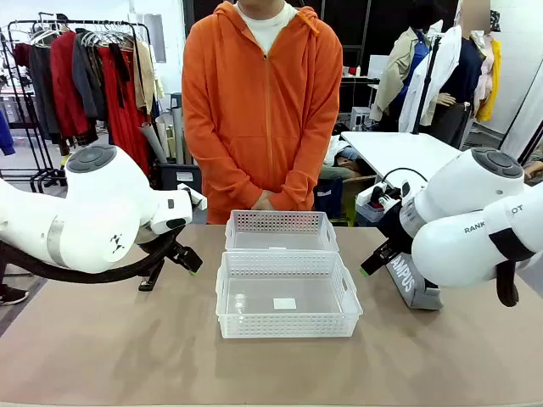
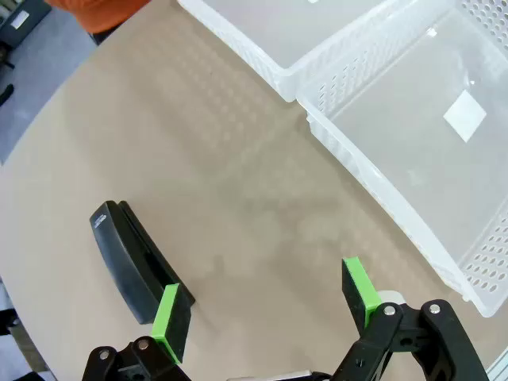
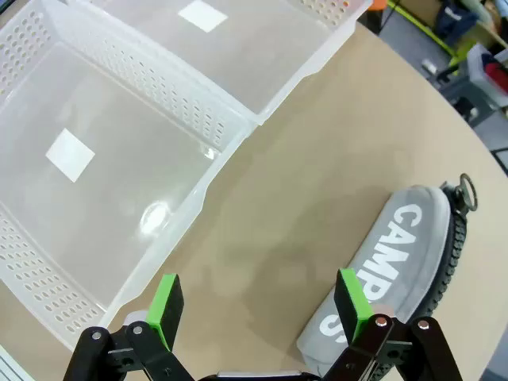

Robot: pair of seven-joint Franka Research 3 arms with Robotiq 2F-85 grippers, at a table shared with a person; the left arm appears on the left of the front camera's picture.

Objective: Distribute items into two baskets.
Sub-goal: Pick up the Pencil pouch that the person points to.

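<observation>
Left arm: white, enters from the left, elbow bent, wrist turned down and inward.
Left gripper: 2 black fingers with green pads, spread wide, nothing between them.
Right arm: white, enters from the right, folded, wrist angled down.
Right gripper: 2 fingers spread wide, empty; in the front view 1 finger seems hidden behind the wrist.

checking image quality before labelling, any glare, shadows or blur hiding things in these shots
Right wrist view: small bright glare spot on the floor of the nearer basket, pouch lettering sharp. Left wrist view: soft blotchy shadows on the table, stapler crisp. Front view: even light, no motion blur.
</observation>
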